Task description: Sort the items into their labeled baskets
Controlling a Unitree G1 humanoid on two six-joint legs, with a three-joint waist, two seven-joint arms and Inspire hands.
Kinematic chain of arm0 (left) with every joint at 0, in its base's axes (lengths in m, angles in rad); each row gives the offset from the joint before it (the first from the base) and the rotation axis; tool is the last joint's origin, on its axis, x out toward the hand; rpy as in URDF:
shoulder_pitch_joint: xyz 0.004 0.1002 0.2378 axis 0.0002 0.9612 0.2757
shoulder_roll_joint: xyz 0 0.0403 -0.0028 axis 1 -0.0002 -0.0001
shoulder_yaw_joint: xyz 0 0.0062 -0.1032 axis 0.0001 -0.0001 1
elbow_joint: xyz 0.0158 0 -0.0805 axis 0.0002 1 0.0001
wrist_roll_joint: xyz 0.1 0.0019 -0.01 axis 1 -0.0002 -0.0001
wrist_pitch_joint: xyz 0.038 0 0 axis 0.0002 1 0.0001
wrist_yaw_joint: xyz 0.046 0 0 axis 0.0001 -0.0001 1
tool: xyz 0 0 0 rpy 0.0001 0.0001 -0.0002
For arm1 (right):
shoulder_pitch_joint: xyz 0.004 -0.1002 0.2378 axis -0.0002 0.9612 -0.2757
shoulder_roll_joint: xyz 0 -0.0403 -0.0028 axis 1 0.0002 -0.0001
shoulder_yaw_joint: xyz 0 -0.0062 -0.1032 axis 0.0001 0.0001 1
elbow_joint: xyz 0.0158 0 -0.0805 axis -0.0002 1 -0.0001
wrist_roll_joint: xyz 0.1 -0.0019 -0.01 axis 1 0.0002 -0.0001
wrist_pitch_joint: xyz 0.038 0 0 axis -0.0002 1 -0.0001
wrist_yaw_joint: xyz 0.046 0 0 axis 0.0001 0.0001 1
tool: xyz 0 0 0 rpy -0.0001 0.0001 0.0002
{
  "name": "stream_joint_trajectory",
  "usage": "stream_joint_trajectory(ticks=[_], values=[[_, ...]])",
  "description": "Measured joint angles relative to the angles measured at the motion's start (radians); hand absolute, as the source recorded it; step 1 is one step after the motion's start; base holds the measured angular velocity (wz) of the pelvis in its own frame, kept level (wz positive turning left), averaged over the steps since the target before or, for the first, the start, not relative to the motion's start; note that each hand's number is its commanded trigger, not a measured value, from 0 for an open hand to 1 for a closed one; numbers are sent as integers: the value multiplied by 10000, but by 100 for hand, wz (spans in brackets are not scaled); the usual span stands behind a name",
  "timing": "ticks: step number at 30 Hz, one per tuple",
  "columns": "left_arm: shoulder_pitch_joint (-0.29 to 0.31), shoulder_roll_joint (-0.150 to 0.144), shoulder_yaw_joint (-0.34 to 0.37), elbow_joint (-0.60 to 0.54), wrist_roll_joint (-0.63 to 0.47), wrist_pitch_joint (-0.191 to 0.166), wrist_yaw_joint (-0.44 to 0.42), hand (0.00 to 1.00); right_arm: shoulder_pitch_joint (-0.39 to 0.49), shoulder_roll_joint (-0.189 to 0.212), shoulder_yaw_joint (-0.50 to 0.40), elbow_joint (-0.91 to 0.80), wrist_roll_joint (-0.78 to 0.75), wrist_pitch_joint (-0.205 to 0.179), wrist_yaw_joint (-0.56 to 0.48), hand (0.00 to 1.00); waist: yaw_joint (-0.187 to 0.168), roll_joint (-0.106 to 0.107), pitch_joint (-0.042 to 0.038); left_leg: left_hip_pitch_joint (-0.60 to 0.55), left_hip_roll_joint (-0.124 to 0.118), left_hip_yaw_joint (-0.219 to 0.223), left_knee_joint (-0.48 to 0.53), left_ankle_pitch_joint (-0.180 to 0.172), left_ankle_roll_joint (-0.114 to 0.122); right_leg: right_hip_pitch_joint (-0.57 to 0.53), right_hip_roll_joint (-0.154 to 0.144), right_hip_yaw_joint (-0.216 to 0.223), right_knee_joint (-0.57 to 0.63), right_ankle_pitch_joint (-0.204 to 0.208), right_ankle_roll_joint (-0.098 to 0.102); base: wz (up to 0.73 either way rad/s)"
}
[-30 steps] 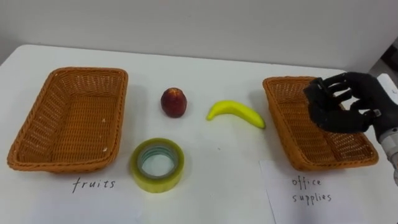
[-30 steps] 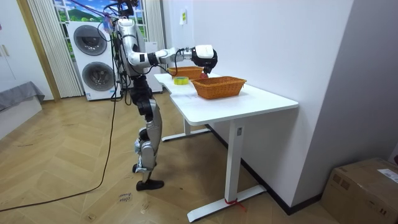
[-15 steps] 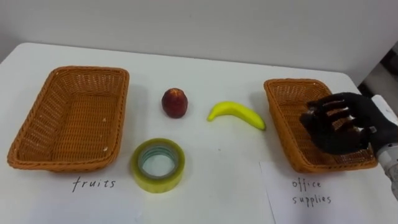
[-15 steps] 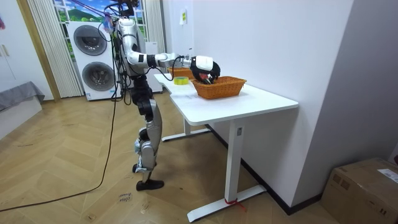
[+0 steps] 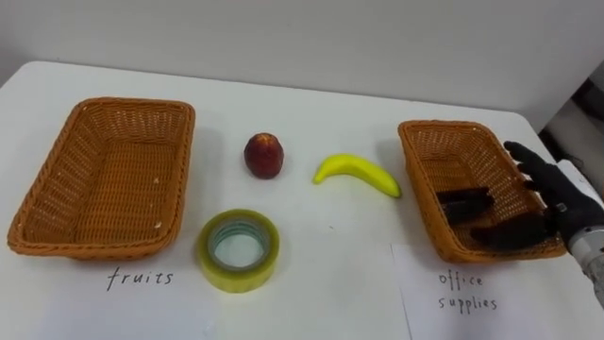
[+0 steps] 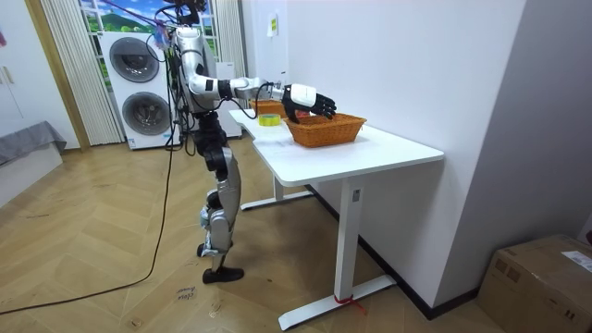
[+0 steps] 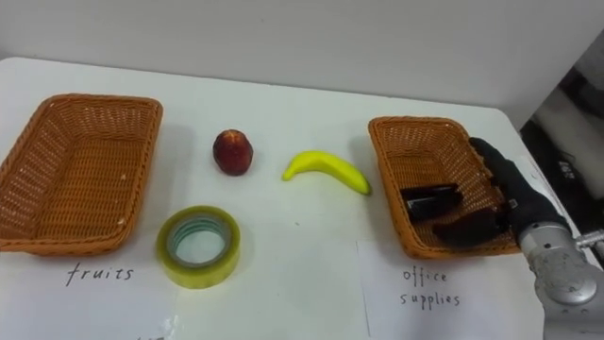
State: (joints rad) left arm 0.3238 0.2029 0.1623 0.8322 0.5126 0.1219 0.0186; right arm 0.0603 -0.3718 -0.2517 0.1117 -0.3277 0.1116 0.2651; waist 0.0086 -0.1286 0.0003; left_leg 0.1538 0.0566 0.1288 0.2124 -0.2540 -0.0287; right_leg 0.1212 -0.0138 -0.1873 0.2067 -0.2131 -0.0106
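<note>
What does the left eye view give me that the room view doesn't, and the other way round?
Left eye view adds the red fruit, the banana and a dark item lying in the office supplies basket. Room view adds the washing machines, the wooden floor and a cardboard box. Both share the white table, the tape roll, that basket and the open right hand over it.

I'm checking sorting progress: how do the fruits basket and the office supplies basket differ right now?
The fruits basket holds nothing; the office supplies basket holds a dark object. The fruits basket stands untouched at the left; the office supplies basket, at the right, has the open right hand reaching into it. Both are orange woven rectangular baskets on the white table.
</note>
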Motion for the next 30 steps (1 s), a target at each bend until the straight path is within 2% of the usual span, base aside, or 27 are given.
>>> stream_joint_trajectory(ticks=[7, 24, 30], values=[[2, 0, 0, -8, -2, 20, 7, 0, 0, 0, 0, 0, -26, 126, 14, 0, 0, 26, 0, -3, 3, 1, 2, 0, 0, -3, 1, -5, 10, 0, 0, 0], [10, 7, 1, -90, -13, 24, 44, 0, -2, 0, -1, -69, -51, 153, 208, 0, 33, 26, -5, -6, 2, -5, 12, 0, 0, -4, 2, -19, 7, 1, -1, 0], [-20, 8, -1, -73, 1, -3, 131, 0, -6, 0, -3, -599, -355, 100, 171, 0, 190, 70, 5, -8, 2, -3, 16, 0, 0, -15, -3, -51, 43, 0, 0, 0]])
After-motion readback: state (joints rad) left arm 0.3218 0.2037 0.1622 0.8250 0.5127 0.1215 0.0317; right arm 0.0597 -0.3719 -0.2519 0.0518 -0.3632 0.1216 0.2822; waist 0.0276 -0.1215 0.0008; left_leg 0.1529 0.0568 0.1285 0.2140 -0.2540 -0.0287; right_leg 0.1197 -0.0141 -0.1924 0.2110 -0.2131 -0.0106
